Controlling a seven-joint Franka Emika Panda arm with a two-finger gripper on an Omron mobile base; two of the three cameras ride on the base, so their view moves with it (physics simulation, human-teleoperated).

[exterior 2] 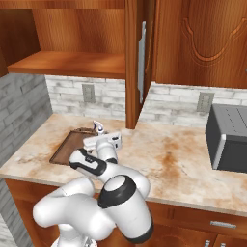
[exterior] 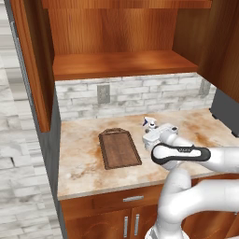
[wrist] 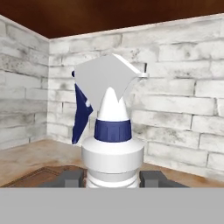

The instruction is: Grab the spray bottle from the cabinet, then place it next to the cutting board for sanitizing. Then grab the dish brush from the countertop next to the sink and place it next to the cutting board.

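Note:
The spray bottle (exterior: 149, 124) (exterior 2: 99, 127) (wrist: 113, 131), white with a blue-tipped trigger, stands upright just right of the cutting board (exterior: 119, 149) (exterior 2: 70, 144) (wrist: 39, 175) on the marbled countertop (exterior: 79, 163) (exterior 2: 183, 164). My gripper (exterior: 150, 139) (exterior 2: 94, 141) (wrist: 113, 178) is low over the counter, and its fingers press against both sides of the bottle's body below the collar. Whether the bottle's base touches the slab is hidden. The cabinet's plank shelf (exterior: 121, 65) (exterior 2: 67, 62) above is bare, its tall door (exterior: 32, 60) (exterior 2: 132, 62) swung open. The dish brush and sink are out of view.
A dark boxy appliance (exterior 2: 229, 140) (exterior: 226, 112) sits on the counter to the right. A grey brick backsplash with outlets (exterior: 103, 93) (exterior 2: 205, 101) runs behind. The open door's edge hangs over the counter. Lower cupboards with steel handles (exterior: 133, 198) lie below.

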